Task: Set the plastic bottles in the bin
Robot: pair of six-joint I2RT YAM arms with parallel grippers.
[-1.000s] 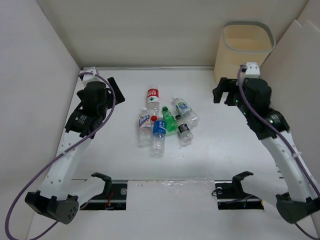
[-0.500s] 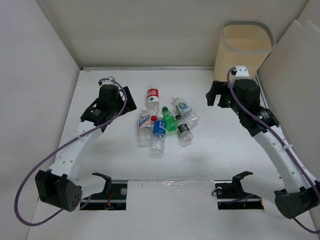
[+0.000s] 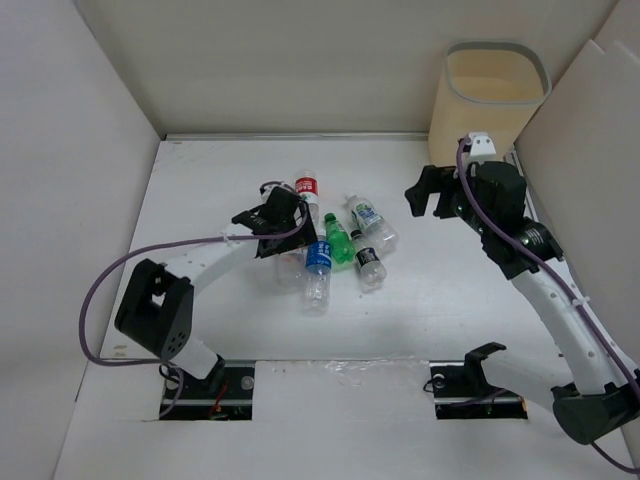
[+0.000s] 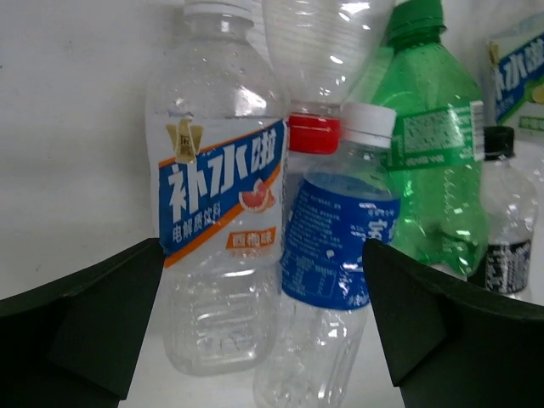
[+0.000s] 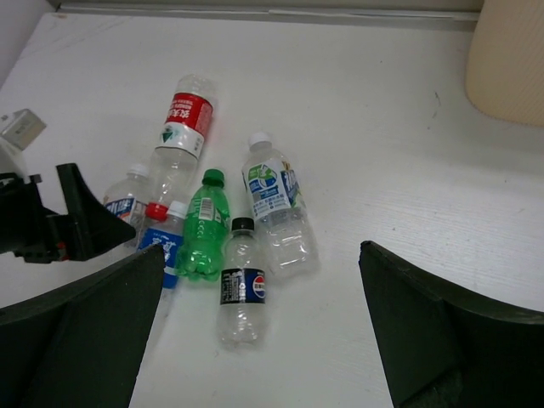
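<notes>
Currently the left gripper [image 3: 278, 222] has its jaws fully apart with nothing between them, and it hovers low over the near-left side of the cluster of plastic bottles [image 3: 325, 240]. In the left wrist view its two fingers frame a pair of bottles: the orange-and-blue-labelled bottle [image 4: 217, 212] towards the left finger and the blue-labelled bottle [image 4: 336, 246] towards the right one. These two lie side by side and seem to touch. The green bottle [image 4: 429, 144] lies just beyond the right finger.

The right gripper [image 3: 428, 192] is also wide open and empty. It sits to the right of the cluster, well apart from it, between the bottles and the bin [image 3: 465, 125].

All bottles lie on their sides on the tabletop [image 3: 450, 290]. The bin stands at the far right corner with none visible inside.

Handling, as a judgement: the bottles look empty, so they are light, with thin walls that crush easily. They are smooth and round, so likely to roll or squirt out. Best hold is across the labelled mid-body, where the wall is straight. Because the bottles are crowded, one finger may nudge a neighbour.
</notes>
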